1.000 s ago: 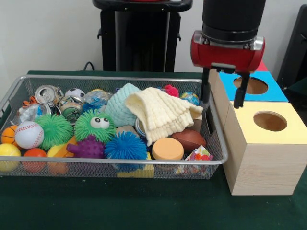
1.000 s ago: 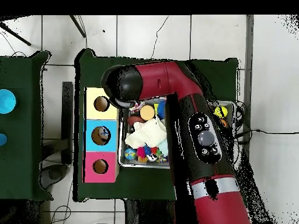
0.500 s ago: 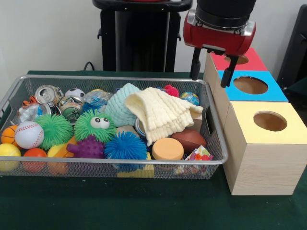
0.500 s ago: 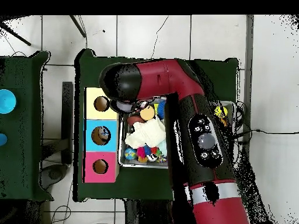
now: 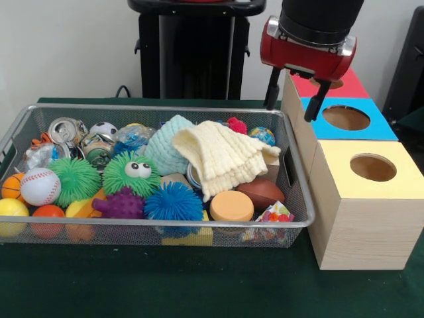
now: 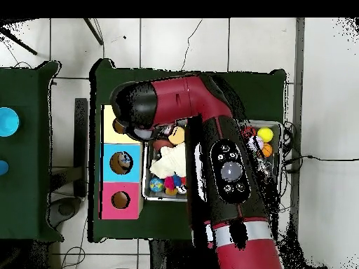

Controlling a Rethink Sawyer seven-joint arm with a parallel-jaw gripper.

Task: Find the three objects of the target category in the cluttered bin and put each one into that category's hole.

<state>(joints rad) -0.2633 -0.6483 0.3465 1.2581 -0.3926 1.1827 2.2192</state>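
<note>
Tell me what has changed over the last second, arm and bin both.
The red and black gripper moved level near the wire mesh bin's right end and now hangs at about the same height, over the seam between bin and wooden boxes, fingers open and empty. Overhead, the arm swung toward the yellow-topped box. Nothing was taken or released. The cream knitted cloth and toys lie unchanged.

A robotics lab is indicated by a green-covered table (image 5: pixel 199 291), a wire bin (image 5: pixel 295 222) of test toys below and beside the dark fingers (image 5: pixel 315 99), colour-topped wooden boxes (image 5: pixel 364 218) with holes, and cables on a tiled floor (image 6: pixel 322 84).
</note>
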